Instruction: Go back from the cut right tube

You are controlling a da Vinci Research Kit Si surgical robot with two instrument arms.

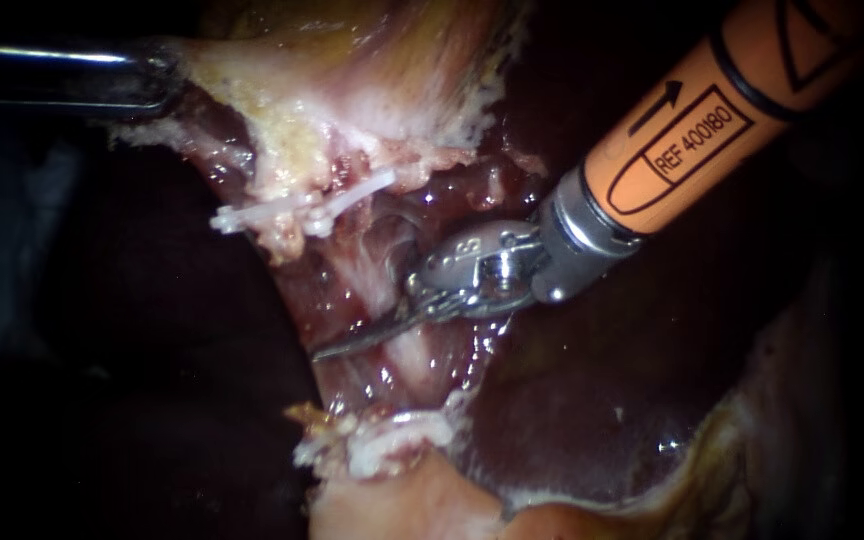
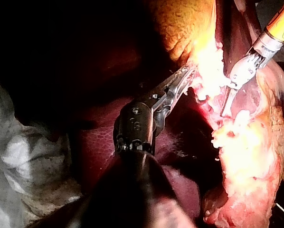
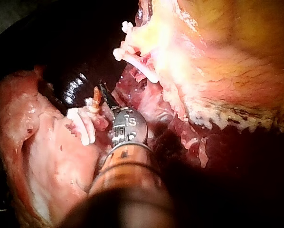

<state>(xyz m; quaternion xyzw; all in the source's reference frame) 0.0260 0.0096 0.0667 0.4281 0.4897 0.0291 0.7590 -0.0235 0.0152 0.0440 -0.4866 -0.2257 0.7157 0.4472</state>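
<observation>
Dark, wet liver (image 1: 592, 420) lies behind the working field, where pale strands run from the far white clips (image 1: 297, 208) to the near white clips (image 1: 397, 435). My right instrument (image 1: 352, 345) lies across one such pale strand (image 1: 407, 365), its thin curved blades together and holding nothing. My left instrument (image 2: 182, 78), coming from the far left, has its jaws clamped on the pale tissue (image 1: 252, 90) at the far edge and holds it taut. The endoscope view does not plainly show which strand is the cut right tube. Its ends are probably the clipped stumps at the far and near white clips. In the right wrist view, a reddish stub (image 3: 97, 97) stands just ahead of the blades beside white clips and may be one cut end. I judge the tube to be soft, slick and easily torn, with its clips easily dislodged, so nothing here should be taken hold of. The retreat calls for closed blades drawn straight out along the shaft, clear of the strand and clips. The left instrument's jaw tips are lost in glare.
</observation>
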